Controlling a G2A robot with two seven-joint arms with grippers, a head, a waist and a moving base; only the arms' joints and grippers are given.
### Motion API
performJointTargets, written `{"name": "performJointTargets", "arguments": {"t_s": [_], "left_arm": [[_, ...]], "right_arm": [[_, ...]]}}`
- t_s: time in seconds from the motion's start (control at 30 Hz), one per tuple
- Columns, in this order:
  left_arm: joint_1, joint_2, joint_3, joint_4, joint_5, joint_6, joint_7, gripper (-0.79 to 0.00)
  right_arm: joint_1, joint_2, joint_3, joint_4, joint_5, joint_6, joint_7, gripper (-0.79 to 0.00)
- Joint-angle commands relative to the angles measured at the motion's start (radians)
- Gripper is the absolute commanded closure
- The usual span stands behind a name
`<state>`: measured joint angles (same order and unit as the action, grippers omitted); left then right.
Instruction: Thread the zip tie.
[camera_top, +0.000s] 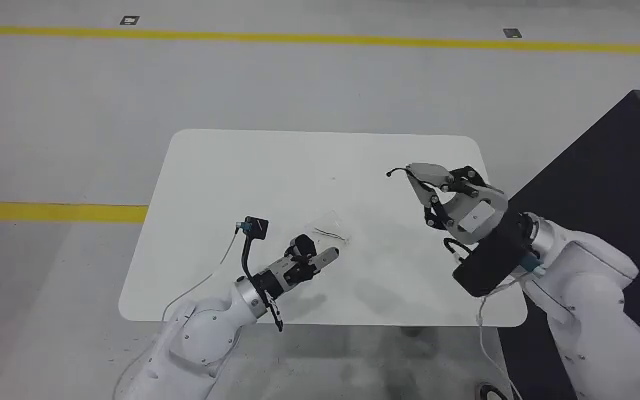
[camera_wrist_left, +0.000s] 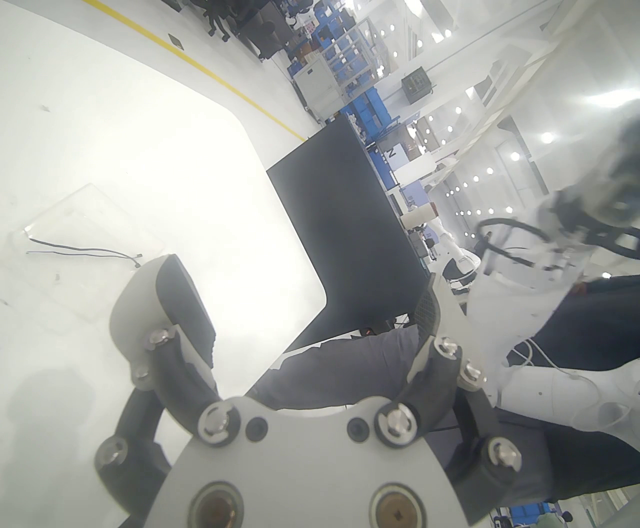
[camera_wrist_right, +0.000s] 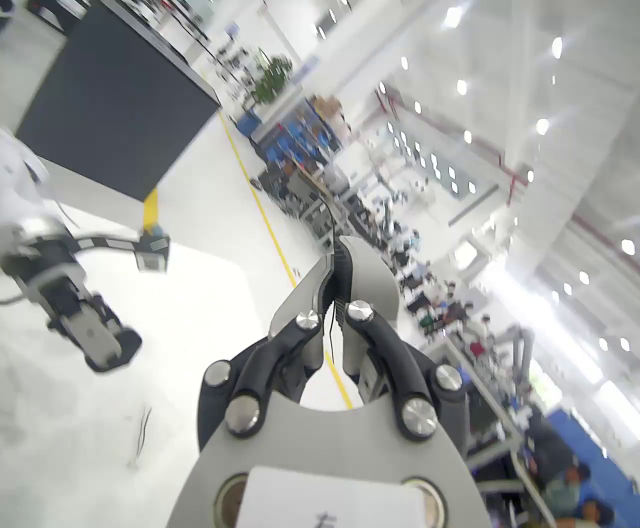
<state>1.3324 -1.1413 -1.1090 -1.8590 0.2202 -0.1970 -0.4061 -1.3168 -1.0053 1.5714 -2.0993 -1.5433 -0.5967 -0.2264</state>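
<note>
My right gripper (camera_top: 418, 180) hovers above the table's right half, shut on a thin black zip tie (camera_top: 397, 171) whose free end sticks out past the fingertips. In the right wrist view the zip tie (camera_wrist_right: 330, 220) runs up between the closed fingers of the right gripper (camera_wrist_right: 339, 250). My left gripper (camera_top: 318, 258) stands open and holds nothing, high over the front middle of the table, and its fingers (camera_wrist_left: 170, 295) are spread wide. Just beyond it, two more black zip ties (camera_wrist_left: 80, 249) lie on a clear plastic bag (camera_top: 330, 232).
The white table (camera_top: 250, 180) has rounded corners, with its front edge close behind the left gripper. A dark panel (camera_top: 600, 160) stands off the table's right side. Grey floor with yellow lines (camera_top: 300, 38) surrounds the table.
</note>
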Motion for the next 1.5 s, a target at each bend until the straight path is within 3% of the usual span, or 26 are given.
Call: {"name": "performJointTargets", "arguments": {"t_s": [0.0,0.4,0.63,0.97,1.13,1.33,1.47], "left_arm": [[0.0,0.0,0.0,0.0,0.0,0.0,0.0,-0.785],[0.0,0.0,0.0,0.0,0.0,0.0,0.0,-0.785],[0.0,0.0,0.0,0.0,0.0,0.0,0.0,-0.785],[-0.001,0.0,0.018,-0.002,0.034,-0.016,-0.023,-0.785],[-0.095,-0.014,0.098,0.02,0.248,0.081,-0.037,-0.785],[-0.283,-0.048,0.202,0.126,0.422,0.128,-0.037,-0.785],[-0.359,-0.065,0.214,0.186,0.484,0.182,0.018,-0.785]], "right_arm": [[-0.001,0.002,0.004,0.085,-0.012,-0.008,0.01,0.0],[0.145,-0.012,-0.123,0.464,-0.065,0.042,-0.058,0.0],[0.161,-0.004,-0.108,0.485,-0.152,0.057,-0.061,0.0],[0.158,-0.003,-0.102,0.473,-0.153,0.062,-0.053,0.0],[0.158,-0.003,-0.102,0.473,-0.153,0.062,-0.053,0.0],[0.158,-0.003,-0.102,0.473,-0.153,0.062,-0.053,0.0],[0.158,-0.003,-0.102,0.473,-0.153,0.062,-0.053,0.0]]}}
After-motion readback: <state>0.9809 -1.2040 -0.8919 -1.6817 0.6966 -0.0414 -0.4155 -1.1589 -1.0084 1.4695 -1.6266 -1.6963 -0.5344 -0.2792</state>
